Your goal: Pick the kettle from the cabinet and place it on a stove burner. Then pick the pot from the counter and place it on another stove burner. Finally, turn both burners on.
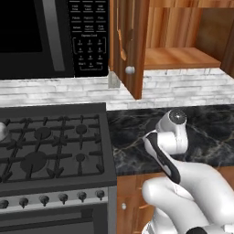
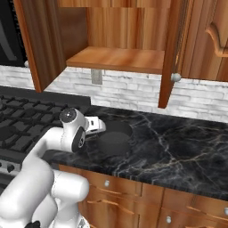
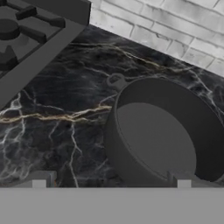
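Pot (image 3: 166, 140) sits on the counter (image 3: 65, 109) just right of the stove (image 1: 55, 141), directly below the gripper (image 3: 111, 181) with jaws fully apart; for a secure pick, lower so one finger drops inside the near wall, then close.

1 pot (image 3: 162, 135) on the bench (image 2: 178, 142). 1 range (image 1: 50, 146) w/ 4 burners visible in left base view, 6 dark grey knobs along its front. 1 microwave (image 1: 36, 36). 1 open wall cabinet (image 2: 116, 58), 2 doors, 1 round knob each. 1 arm, 1 end effector (image 3: 111, 183).
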Robot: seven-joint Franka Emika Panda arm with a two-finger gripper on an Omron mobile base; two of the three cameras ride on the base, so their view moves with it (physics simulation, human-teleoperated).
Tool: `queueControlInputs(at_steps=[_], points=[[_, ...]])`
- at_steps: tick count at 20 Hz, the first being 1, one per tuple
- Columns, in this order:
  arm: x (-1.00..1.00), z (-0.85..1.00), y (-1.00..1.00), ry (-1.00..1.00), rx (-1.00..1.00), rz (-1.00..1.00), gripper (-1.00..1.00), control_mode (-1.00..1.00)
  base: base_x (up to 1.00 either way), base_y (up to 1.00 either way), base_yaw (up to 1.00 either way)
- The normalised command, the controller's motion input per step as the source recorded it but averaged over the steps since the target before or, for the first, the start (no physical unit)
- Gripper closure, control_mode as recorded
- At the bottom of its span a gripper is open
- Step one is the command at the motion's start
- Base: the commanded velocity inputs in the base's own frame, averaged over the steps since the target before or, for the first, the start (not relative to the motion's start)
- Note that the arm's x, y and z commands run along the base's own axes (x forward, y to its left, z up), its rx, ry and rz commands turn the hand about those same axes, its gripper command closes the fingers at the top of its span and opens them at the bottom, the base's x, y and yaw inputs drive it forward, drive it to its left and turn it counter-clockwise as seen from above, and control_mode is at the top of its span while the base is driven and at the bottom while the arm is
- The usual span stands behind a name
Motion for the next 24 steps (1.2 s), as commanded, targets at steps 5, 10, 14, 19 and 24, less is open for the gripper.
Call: queueControlInputs(at_steps=[5, 10, 14, 19, 24], points=[[0.15, -0.26, 0.0, 0.0, 0.0, 0.0, -1.0, -1.0, 0.0, 0.0, 0.0], [0.2, -0.26, 0.0, 0.01, 0.0, 0.0, -1.0, -1.0, 0.0, 0.0, 0.0], [0.22, -0.26, 0.0, 0.01, 0.0, 0.0, -1.0, -1.0, 0.0, 0.0, 0.0], [0.23, -0.24, 0.0, 0.01, 0.0, 0.0, -1.0, -1.0, 0.0, 0.0, 0.0], [0.22, -0.23, 0.0, 0.01, 0.0, 0.0, -1.0, -1.0, 0.0, 0.0, 0.0]])
